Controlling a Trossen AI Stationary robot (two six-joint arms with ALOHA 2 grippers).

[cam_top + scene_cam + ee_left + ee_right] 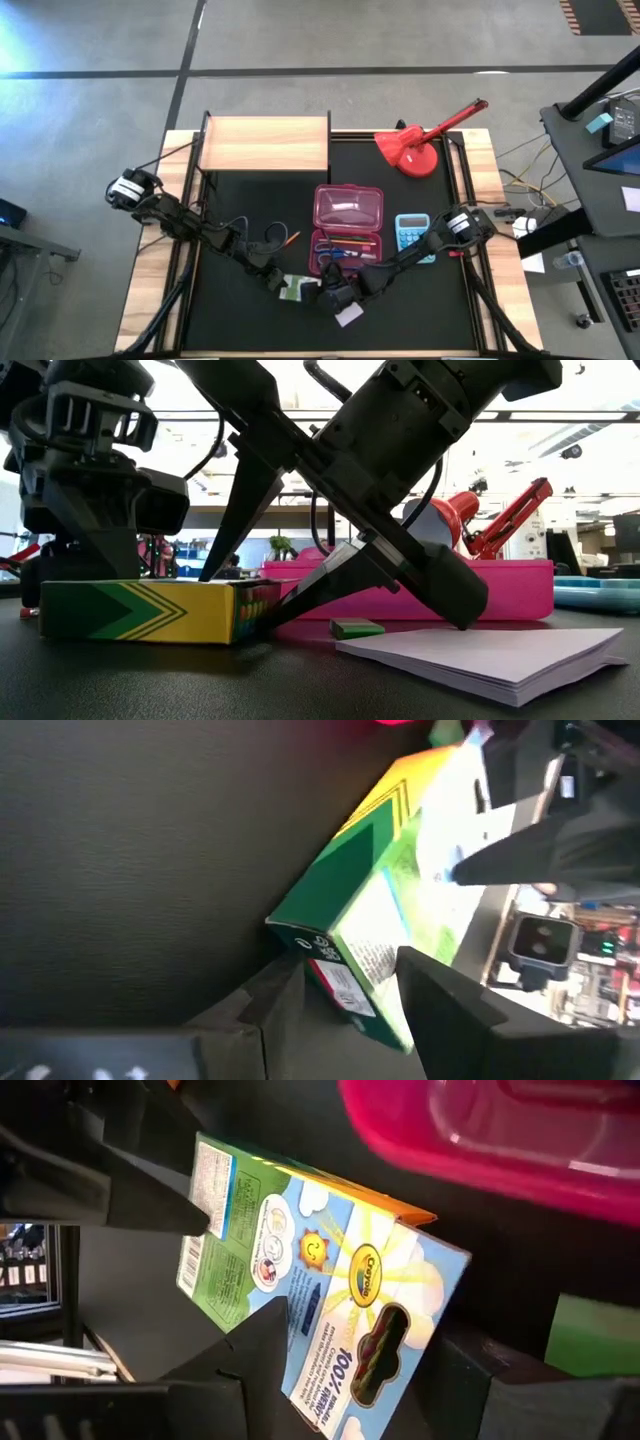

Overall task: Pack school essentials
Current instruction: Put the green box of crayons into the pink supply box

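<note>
Nearby, eraser (pixel 356 627) beside sticky-note pad (pixel 490 656)

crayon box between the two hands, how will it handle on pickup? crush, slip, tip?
The crayon box looks like thin printed card, so a hard squeeze would probably dent it. Its glossy faces may slip a little against the fingers of the left hand. It lies flat on the black mat, so a push should slide it rather than tip or roll it.

Two dark jointed arms, black cables, seemingly white wrist labels
</note>
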